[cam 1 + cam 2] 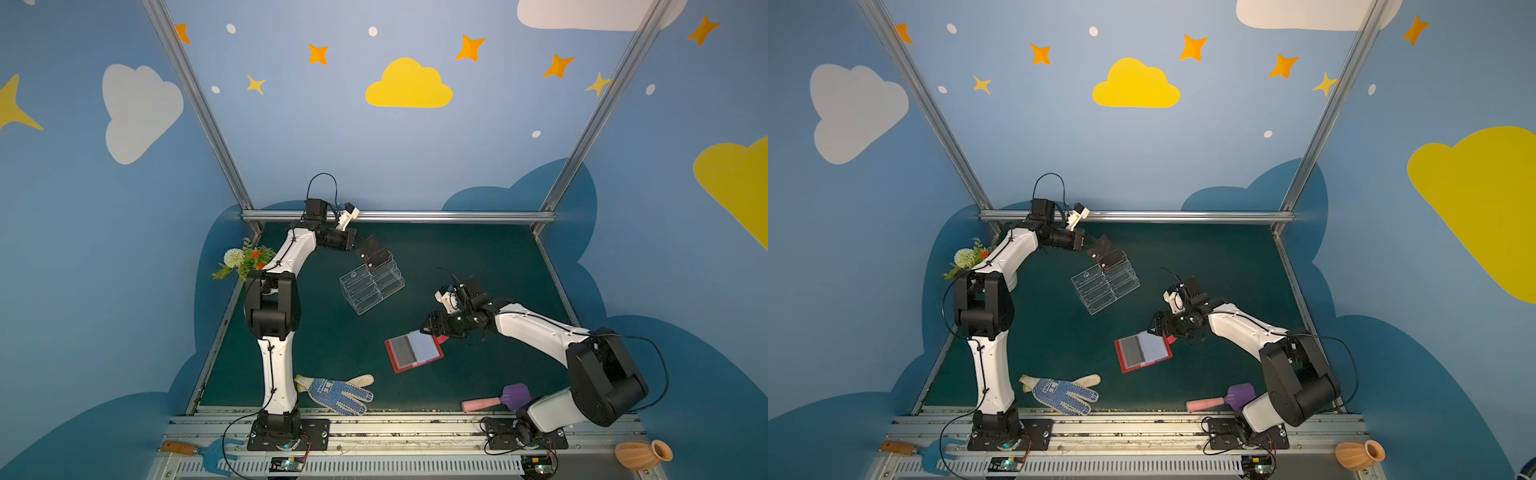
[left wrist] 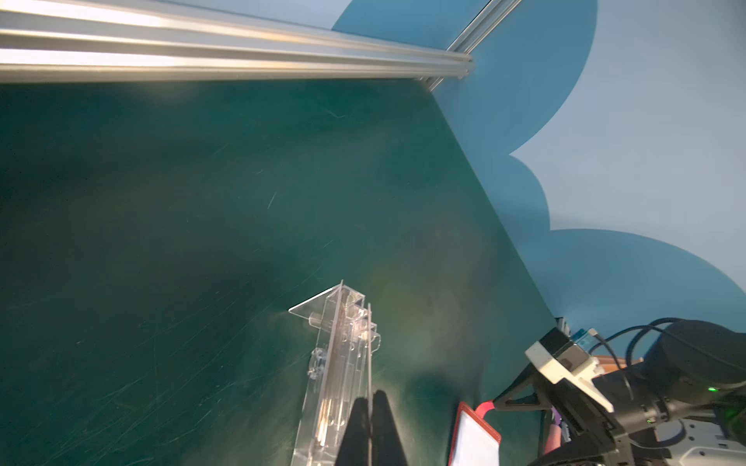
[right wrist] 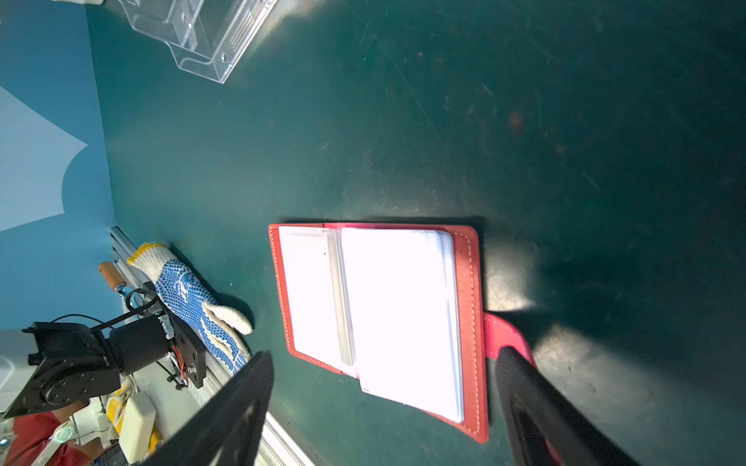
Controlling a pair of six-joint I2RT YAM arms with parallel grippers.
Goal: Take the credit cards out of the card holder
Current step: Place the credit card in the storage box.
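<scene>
Left gripper (image 2: 369,403): jaws fully closed, fingers pressed together, tips at the top tier of the clear stand (image 1: 372,286).
Left gripper load: the wrist view is edge-on, so it cannot be told whether a card is pinched.
Cards (image 1: 370,250): two dark cards show in both top views at the stand's top tier, just past the left fingertips.
Right gripper (image 3: 383,355): jaws wide apart, holding nothing, above the wallet's edge near the strap (image 3: 502,335).
Right fingers: one overlaps the strap, one lies beyond the opposite edge; contact cannot be told.
Wallet (image 1: 413,351): open, flat on the green table (image 1: 478,257), pale sleeves up, well apart from the stand.
</scene>
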